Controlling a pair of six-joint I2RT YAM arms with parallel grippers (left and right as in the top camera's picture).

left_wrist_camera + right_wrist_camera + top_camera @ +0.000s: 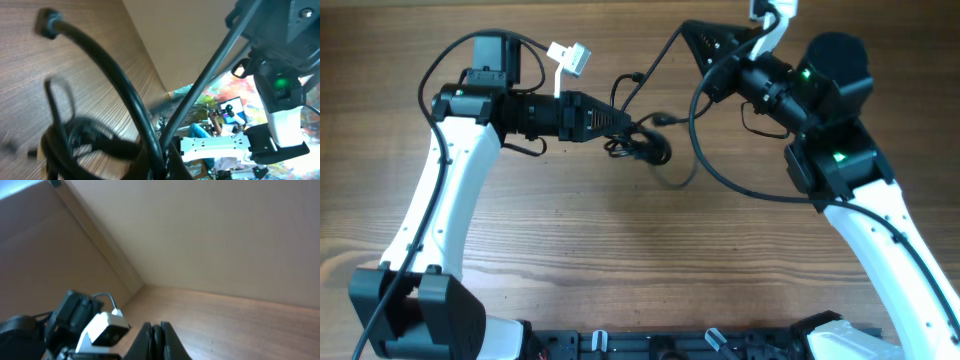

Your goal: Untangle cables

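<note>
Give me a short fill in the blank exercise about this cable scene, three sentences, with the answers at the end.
1. The tangled cables hang over a table made of ___.
2. The taut cable runs from the tangle up to the gripper of the ___ arm.
3. The status lights on that arm glow ___.

Missing words: wood; right; green.

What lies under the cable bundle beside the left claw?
Only the wooden table shows around the cable bundle. The patch directly beneath is covered by the loops, and the tips of the left claw are lost among them.
</note>
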